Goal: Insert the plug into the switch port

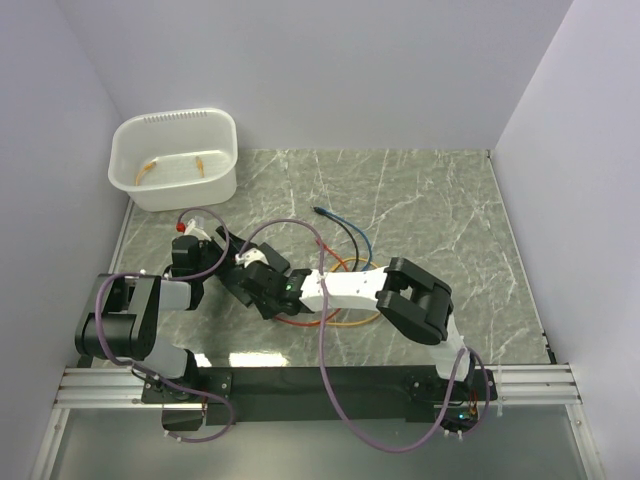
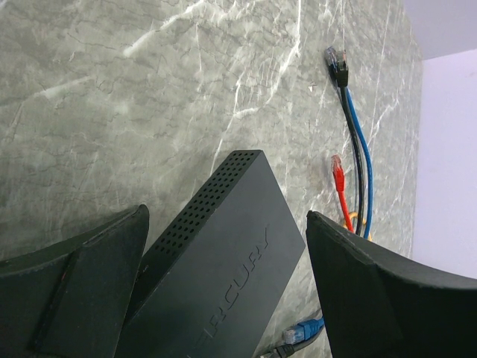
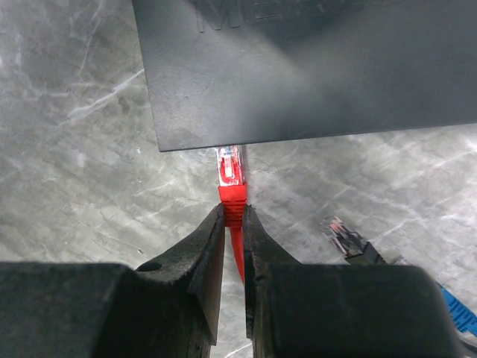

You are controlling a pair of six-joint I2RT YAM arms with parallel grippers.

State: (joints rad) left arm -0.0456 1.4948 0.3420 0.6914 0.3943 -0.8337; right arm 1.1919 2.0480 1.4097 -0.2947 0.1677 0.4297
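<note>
The right wrist view shows the contact. The right fingers are pinched together on the red boot of the red plug. The plug's clear tip meets the near long edge of the switch. The switch's top face overhangs that edge and hides the sockets, so it cannot be told whether the tip sits inside a port. That top face is flat, matte black and carries embossed letters. The fingers are black wedges with a rough, grainy surface.

The left wrist view shows the other side. The left fingers are spread wide, one on each side of the switch, with a strip of counter showing between the box and one finger. Only this view shows the switch's long side wall, which is perforated with a grid of small vent holes. A loose red plug lies beside the switch but apart from it. Farther from the switch lies a black-booted plug on a blue cable. A blue plug lies close against the switch's side.

In the top view both wrists cover the switch. Well apart from it stands a white tub of translucent plastic with rounded corners. The counter is grey stone pattern with pale veins.
</note>
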